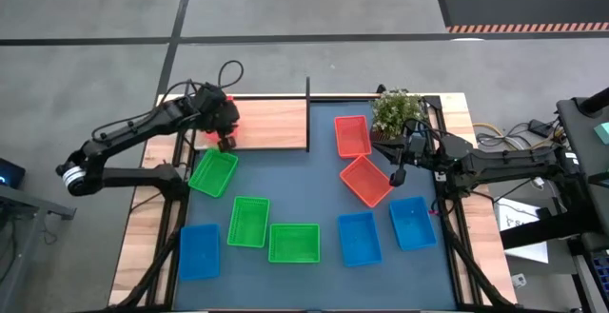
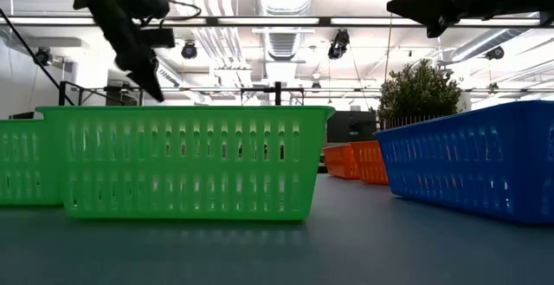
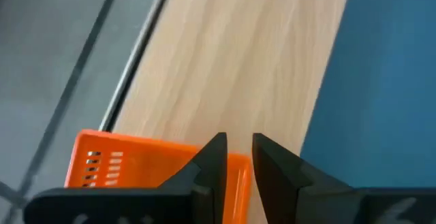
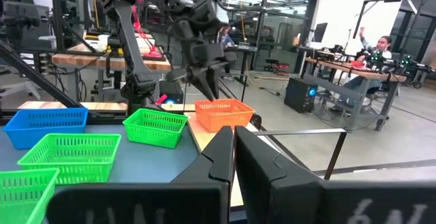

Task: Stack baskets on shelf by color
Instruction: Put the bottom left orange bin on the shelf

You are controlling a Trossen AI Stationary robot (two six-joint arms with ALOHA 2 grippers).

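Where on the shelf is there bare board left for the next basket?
The shelf is bare from the orange basket, under the left end effector at its outer end, to the black post. The mat is open mid-top; its lower half is crowded with green and blue baskets.

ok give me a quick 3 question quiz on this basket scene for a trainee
1. Multiple choice: which colour basket sits on the shelf under the left gripper? A green, B red-orange, C blue.
2. True or false: the right gripper is clamped on a blue basket.
3. Fill in: counting in the high view, ___ green baskets lie on the mat.

Key: 1 B. 2 false; it hangs with nothing held, near a red-orange basket. 3 three.
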